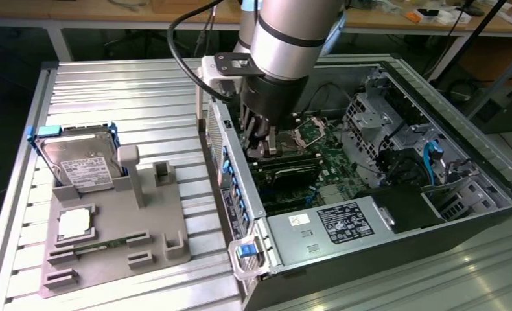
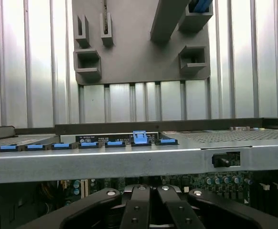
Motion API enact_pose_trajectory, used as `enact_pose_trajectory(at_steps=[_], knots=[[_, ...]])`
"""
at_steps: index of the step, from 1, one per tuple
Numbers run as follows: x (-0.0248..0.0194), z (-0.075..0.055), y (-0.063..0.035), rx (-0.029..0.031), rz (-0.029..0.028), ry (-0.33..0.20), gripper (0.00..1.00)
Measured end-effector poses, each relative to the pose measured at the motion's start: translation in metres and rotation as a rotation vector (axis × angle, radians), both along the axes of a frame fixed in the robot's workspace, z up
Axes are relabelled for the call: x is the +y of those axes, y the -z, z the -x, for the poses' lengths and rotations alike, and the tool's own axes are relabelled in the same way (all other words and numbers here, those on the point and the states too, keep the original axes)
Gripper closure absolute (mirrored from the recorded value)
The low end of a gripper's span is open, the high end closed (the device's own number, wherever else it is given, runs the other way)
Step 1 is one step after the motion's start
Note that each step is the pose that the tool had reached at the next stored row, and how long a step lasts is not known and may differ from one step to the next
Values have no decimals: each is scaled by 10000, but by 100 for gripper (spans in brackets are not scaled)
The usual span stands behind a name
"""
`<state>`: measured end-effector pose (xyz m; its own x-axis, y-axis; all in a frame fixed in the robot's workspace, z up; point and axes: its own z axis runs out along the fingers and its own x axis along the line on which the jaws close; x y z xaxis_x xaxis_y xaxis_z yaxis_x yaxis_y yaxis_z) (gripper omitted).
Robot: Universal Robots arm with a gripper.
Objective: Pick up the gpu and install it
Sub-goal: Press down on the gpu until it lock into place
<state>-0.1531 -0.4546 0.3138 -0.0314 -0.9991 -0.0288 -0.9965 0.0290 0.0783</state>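
Gpu [image 1: 286, 170]: one, inside computer case [image 1: 385, 262].

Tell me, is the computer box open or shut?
Open. The computer case has no side cover, so its green board shows, and the gripper reaches inside.

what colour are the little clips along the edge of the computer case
Blue. The clips along the case edge show best in the wrist view.

Ribbed metal table [image 1: 109, 97] under everything; grey holder tray [image 1: 109, 227] lying well off to the gripper's [image 1: 265, 146] side, open computer case [image 1: 463, 214] sitting directly beneath it.
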Motion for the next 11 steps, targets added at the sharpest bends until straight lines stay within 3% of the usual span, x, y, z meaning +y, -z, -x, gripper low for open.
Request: enact_pose_trajectory(at_steps=[7,9,10,11], knots=[[-1,0,72,46,-20,13,89],[0,-1,117,47,-99,29,89],[1,-5,125,56,-177,41,89],[0,-25,121,59,-172,41,89]])
